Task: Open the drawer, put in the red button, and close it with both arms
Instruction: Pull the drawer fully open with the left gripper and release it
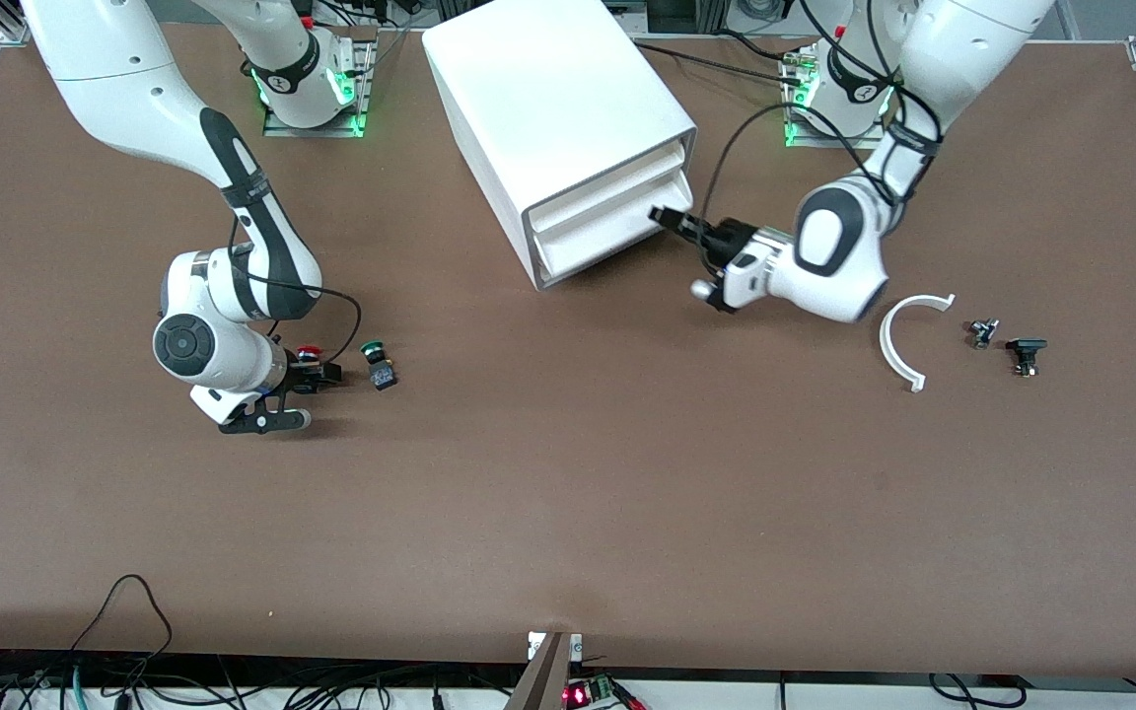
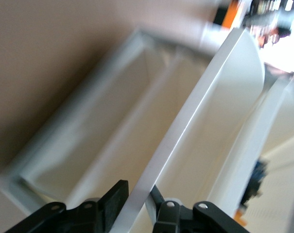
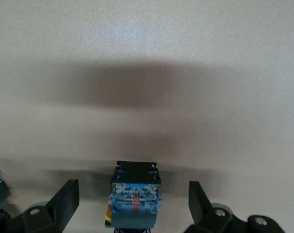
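The white cabinet [image 1: 548, 99] stands at the table's back middle. My left gripper [image 1: 669, 219] is at the end of one drawer's front [image 1: 607, 229] toward the left arm's end. In the left wrist view my left gripper [image 2: 135, 200] is closed on the drawer's thin white front lip [image 2: 195, 111], one finger on each side. The red button [image 1: 309, 352] lies on the table at the right arm's end. My right gripper [image 1: 319, 372] is low around it, open. In the right wrist view the button's black and blue body [image 3: 135, 196] lies between my right gripper's [image 3: 133, 196] wide-apart fingers, untouched.
A green-capped button [image 1: 378, 363] lies close beside the red one. A white curved C-shaped piece [image 1: 906, 340] and two small dark parts [image 1: 982, 332] [image 1: 1026, 353] lie on the table near the left arm. Cables hang off the table's near edge.
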You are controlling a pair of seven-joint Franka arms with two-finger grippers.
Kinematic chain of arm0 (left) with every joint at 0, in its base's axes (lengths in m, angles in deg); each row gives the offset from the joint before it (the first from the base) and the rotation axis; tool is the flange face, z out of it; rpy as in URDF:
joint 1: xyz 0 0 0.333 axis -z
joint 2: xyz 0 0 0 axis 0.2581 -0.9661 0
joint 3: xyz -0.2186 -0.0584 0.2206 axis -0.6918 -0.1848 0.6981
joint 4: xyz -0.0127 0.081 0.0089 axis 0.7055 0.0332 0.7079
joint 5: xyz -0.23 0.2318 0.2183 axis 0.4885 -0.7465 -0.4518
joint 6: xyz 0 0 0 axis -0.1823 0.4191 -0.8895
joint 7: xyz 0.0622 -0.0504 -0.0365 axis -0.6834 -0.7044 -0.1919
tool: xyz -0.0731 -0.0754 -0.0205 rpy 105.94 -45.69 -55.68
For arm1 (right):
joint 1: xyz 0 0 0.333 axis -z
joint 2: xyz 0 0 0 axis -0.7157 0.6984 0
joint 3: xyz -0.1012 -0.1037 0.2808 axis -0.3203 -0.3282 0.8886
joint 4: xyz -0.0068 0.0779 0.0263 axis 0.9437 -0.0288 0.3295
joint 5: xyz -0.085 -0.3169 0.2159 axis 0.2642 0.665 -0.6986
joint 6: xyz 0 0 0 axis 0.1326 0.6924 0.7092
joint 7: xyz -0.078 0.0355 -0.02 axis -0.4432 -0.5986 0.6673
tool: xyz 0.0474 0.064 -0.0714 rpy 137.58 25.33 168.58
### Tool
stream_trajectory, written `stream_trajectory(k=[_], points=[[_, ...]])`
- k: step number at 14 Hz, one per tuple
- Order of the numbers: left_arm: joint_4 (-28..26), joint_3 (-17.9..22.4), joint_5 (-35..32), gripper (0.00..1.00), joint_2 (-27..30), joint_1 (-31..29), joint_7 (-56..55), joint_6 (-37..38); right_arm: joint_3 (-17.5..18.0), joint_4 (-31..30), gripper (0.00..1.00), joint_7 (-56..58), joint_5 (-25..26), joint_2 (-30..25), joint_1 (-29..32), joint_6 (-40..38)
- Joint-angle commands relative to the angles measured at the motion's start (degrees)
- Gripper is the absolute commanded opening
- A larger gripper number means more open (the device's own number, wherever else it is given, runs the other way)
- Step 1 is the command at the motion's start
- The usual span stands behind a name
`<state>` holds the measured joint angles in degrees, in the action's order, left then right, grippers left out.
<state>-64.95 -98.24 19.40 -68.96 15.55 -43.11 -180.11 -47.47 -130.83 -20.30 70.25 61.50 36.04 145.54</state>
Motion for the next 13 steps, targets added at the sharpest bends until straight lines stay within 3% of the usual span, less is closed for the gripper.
stream_trajectory(k=[1,2,3,6,7,9,13], points=[[2.2,2.0,-0.4,0.0,0.6,-1.7,-0.3,-3.2,0.3,-1.4,0.9,1.5,-0.6,-1.2,0.4,1.0],[2.3,2.5,-0.4,0.69,0.6,-1.9,-0.4,-3.6,0.3,-1.4,0.77,1.5,-0.7,-1.2,0.4,0.9],[2.3,2.9,-0.4,1.0,1.1,-2.4,0.1,-4.8,0.3,-1.4,0.7,1.5,-0.8,-1.3,0.4,0.8],[4.4,4.3,-1.0,1.0,3.6,-4.5,0.0,-5.2,0.3,-1.5,0.51,1.5,-0.8,-1.7,0.4,0.4],[5.9,5.9,-4.9,1.0,4.9,-4.8,-0.3,-5.2,0.3,-1.4,0.48,1.6,-0.8,-1.7,0.4,0.3],[10.5,7.1,-17.6,1.0,7.8,-5.9,-2.2,-4.9,0.3,-1.5,0.47,3.4,-0.8,-1.7,0.4,0.3],[17.7,8.2,-44.7,1.0,14.8,-6.4,-8.8,-2.3,0.4,-1.2,0.32,3.7,-1.0,-2.6,0.4,-2.5]])
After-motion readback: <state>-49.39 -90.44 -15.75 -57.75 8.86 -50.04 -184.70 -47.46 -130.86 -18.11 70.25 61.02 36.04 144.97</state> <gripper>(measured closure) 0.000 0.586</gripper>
